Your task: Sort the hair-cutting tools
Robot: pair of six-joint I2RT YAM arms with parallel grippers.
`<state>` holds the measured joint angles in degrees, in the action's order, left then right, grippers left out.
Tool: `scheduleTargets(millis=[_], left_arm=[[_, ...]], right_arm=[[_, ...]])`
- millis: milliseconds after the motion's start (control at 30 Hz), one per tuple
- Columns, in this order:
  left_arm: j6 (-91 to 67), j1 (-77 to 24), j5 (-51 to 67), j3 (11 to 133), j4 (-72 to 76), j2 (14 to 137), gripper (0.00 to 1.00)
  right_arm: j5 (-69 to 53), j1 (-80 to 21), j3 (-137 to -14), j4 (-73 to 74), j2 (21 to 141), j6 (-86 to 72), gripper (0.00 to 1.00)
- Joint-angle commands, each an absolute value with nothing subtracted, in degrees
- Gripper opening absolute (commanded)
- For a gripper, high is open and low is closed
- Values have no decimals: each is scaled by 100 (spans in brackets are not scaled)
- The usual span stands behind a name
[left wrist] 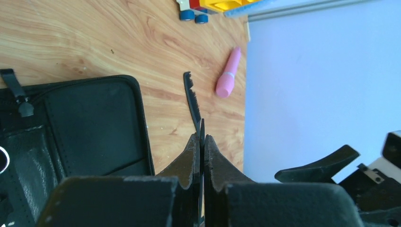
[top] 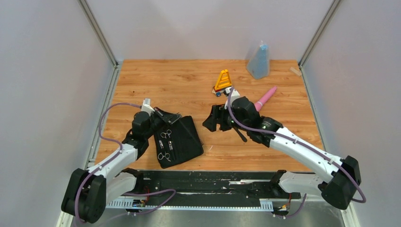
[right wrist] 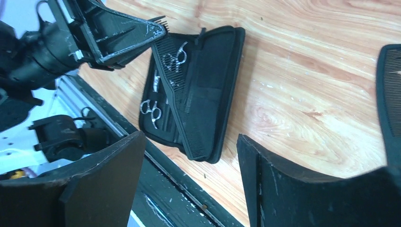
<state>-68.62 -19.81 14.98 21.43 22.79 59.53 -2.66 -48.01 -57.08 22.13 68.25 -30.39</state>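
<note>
My left gripper [top: 166, 118] [left wrist: 202, 137] is shut on a flat black comb [right wrist: 182, 104], gripped near one end. In the right wrist view the comb slants down over the open black case [top: 187, 137] [right wrist: 213, 71]. Two silver scissors [top: 165, 134] [top: 164, 156] lie strapped in the case. They show again in the right wrist view, one pair [right wrist: 175, 54] above the other [right wrist: 151, 111]. My right gripper [top: 213, 122] [right wrist: 189, 142] stands open and empty, just right of the case. A second black comb with a handle [left wrist: 191, 97] [top: 241, 135] lies on the wood, partly under my right arm.
A pink tapered wand [top: 265, 97] [left wrist: 228, 73] lies behind my right wrist. The yellow-orange wheeled toy [top: 222, 82] stands at the back centre, with a blue bag [top: 259, 61] at the back right. A black rail [top: 213, 182] runs along the near table edge.
</note>
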Motion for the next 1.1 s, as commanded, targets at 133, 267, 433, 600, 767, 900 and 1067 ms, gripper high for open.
scheduleTargets(millis=[133, 267, 433, 600, 767, 900, 1067], left_arm=[[-7985, -1640, 1595, 1641, 3093, 5018, 0], [-8436, -1617, 1453, 1514, 3278, 4713, 0], [-8875, -1617, 1361, 1392, 3540, 4505, 0], [-9035, -1617, 1391, 1380, 3683, 4539, 0], [-9281, -1617, 1330, 1290, 4095, 4626, 0], [-9334, -1617, 1323, 1241, 4245, 4735, 0], [-9512, -1615, 1251, 1118, 4653, 4871, 0]], right_arm=[[-1321, -4616, -4325, 87, 6161, -4200, 73], [-1473, -4552, -3740, -823, 5908, -4587, 71], [-1869, -4471, -3527, -1423, 5981, -4818, 66], [-2218, -4441, -3367, -2058, 6094, -5040, 56], [-2426, -4421, -3360, -2247, 6250, -5111, 45], [-2592, -4420, -3349, -2398, 6358, -5159, 40], [-2764, -4412, -3349, -2556, 6509, -5223, 34]])
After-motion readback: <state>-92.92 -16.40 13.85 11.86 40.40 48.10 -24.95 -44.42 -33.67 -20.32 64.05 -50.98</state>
